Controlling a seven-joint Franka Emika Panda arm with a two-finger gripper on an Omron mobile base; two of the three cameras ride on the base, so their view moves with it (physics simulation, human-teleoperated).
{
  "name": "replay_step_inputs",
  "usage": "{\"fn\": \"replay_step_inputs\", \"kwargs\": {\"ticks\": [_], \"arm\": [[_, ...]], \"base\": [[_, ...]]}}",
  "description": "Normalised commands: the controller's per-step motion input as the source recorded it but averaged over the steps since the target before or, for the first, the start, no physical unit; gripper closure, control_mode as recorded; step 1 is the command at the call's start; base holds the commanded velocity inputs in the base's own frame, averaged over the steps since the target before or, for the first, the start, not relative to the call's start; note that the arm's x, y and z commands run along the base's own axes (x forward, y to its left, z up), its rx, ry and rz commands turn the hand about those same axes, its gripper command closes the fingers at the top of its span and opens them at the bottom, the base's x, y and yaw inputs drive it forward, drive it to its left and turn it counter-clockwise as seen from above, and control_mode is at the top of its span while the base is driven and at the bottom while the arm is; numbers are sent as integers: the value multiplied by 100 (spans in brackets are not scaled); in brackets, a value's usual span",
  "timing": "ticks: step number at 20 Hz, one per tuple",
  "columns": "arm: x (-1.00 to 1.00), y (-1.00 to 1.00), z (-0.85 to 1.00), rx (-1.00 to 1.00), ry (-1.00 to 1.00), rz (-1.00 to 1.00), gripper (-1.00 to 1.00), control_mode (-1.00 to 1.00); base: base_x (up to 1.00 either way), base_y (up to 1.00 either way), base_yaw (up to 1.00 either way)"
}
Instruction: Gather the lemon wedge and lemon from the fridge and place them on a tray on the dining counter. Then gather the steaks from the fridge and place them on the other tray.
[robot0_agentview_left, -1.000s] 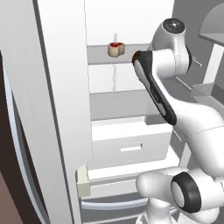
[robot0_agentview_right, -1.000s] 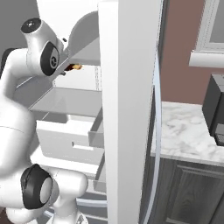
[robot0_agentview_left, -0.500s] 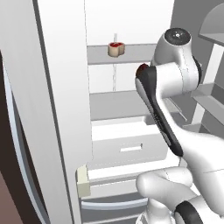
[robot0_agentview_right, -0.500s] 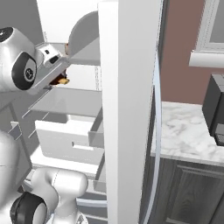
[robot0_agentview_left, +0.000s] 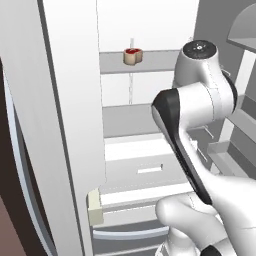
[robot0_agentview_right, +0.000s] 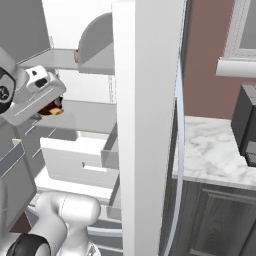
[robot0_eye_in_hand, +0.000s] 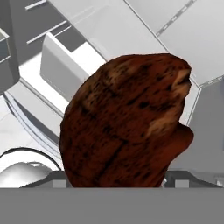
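A dark brown, mottled steak (robot0_eye_in_hand: 124, 122) sits right in front of the hand camera, with my gripper (robot0_eye_in_hand: 116, 179) shut on it. Its lower edge hides most of the fingertips. In the right base view the white hand (robot0_agentview_right: 37, 95) is at the left, in front of the open fridge's shelves. The steak (robot0_agentview_right: 52, 107) hangs just below it, a little above the middle shelf (robot0_agentview_right: 85, 115). In the left base view my arm (robot0_agentview_left: 195, 115) crosses the fridge opening.
A small beige thing with a red top (robot0_agentview_left: 132, 56) stands on the upper fridge shelf. A white drawer (robot0_agentview_left: 145, 170) sticks out below the shelves. The open fridge door (robot0_agentview_right: 145, 125) stands to the right of the hand. Beyond it, a marble counter (robot0_agentview_right: 215, 155) carries a dark appliance (robot0_agentview_right: 247, 125).
The hand, with the steak in it, has come back out from the shelf, going left and down in the right base view. The arm has moved down in the left base view.
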Motion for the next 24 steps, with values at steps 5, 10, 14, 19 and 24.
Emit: {"fn": "replay_step_inputs", "kwargs": {"ticks": [5, 10, 14, 19, 24], "arm": [[-74, 0, -27, 0, 4, -6, 100, -100], [-58, 0, -17, 0, 0, -3, 100, -100], [-8, 0, -1, 0, 0, 0, 100, -100], [-6, 1, -2, 0, 0, 0, 100, -100], [-25, 0, -4, 0, -4, 0, 100, 100]], "base": [[0, 0, 0], [0, 0, 0], [0, 0, 0], [0, 0, 0], [-55, 0, -2]]}}
